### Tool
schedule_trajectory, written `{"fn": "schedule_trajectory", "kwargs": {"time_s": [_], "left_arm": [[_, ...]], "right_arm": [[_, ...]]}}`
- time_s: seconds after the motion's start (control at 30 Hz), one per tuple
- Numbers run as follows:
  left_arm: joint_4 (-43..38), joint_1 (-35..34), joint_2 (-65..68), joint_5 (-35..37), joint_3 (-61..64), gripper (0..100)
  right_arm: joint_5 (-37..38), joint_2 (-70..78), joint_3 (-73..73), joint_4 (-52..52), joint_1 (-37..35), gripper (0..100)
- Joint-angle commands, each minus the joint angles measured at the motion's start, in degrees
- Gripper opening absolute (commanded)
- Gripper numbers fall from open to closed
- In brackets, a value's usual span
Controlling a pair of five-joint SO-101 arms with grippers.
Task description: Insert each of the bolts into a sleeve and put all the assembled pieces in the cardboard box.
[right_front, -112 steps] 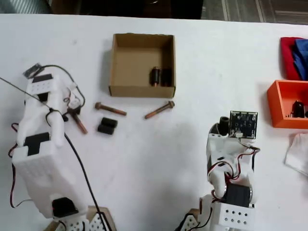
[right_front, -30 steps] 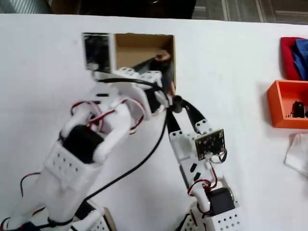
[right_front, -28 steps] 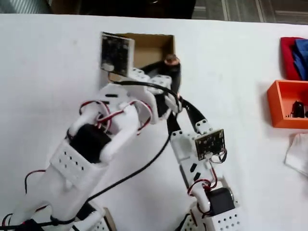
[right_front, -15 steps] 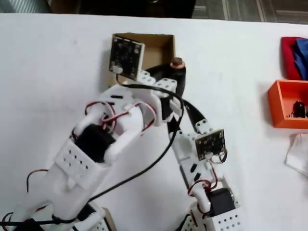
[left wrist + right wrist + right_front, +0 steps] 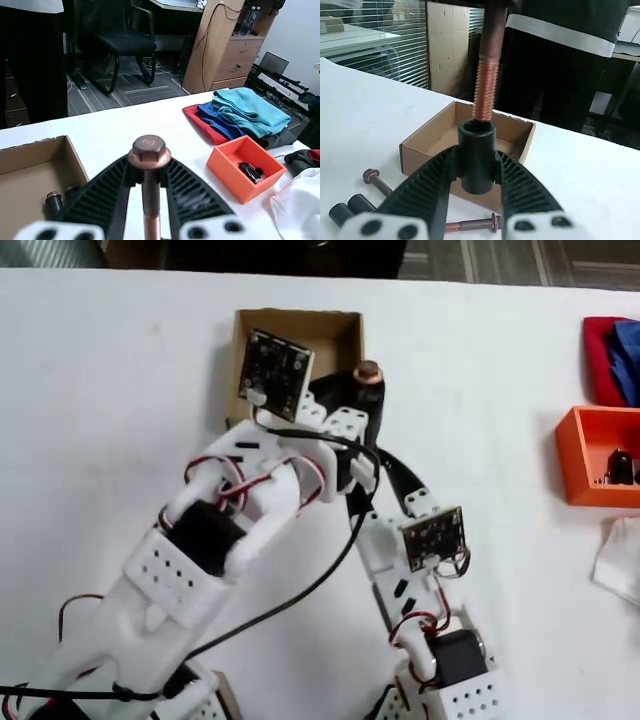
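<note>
Over the last few seconds both arms have come in from their own sides of the desk (image 5: pixel 520 390). They have met at the 3 o'clock side of the cardboard box (image 5: pixel 250 330), which sits toward 12 o'clock in the high view. In the final second the left arm swings its bolt (image 5: pixel 367 371) off the box's interior and out past the 3 o'clock wall, while the right arm barely stirs.

The left gripper (image 5: pixel 148 172) is closed tight on the bolt just below its hex head, with the shaft hanging straight down. The right gripper (image 5: pixel 477 172) is clamped on a black sleeve (image 5: pixel 477 145), held upright with its bore facing up. In the right wrist view the threaded tip (image 5: pixel 485 95) stands right at the sleeve's mouth; we cannot tell whether it has entered.

We judge that alignment is about done. What remains for this pair is a straight push down, then a drop into the box. Two assembled pieces (image 5: pixel 54 199) already lie inside. Loose bolts (image 5: pixel 470 225) and spare sleeves (image 5: pixel 350 209) wait on the desk beside the box, so more pairs are still to be made. An orange bin (image 5: pixel 580 455) sits at 3 o'clock, well apart.
</note>
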Motion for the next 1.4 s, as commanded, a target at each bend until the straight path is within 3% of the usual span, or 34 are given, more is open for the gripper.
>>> {"fn": "schedule_trajectory", "kwargs": {"time_s": [0.0,0.73,0.93,1.1,1.37], "left_arm": [[-1.1,0.2,-1.8,0.1,0.7,2],[-0.9,3.3,-10.8,2.0,13.1,2],[-2.4,-1.2,-9.8,5.1,12.6,2],[3.1,-1.5,-6.4,11.8,7.9,3],[15.0,1.8,-1.8,9.2,-1.5,7]], "right_arm": [[-0.4,-0.9,-0.7,-1.8,0.7,2.3],[-0.4,-0.9,-0.7,-1.8,0.4,2.3],[-0.4,-1.0,-2.6,-1.8,0.8,2.3],[-0.4,-1.0,-4.4,-1.3,0.8,2.3],[-0.4,-0.9,-4.5,-0.5,0.8,2.3]]}}
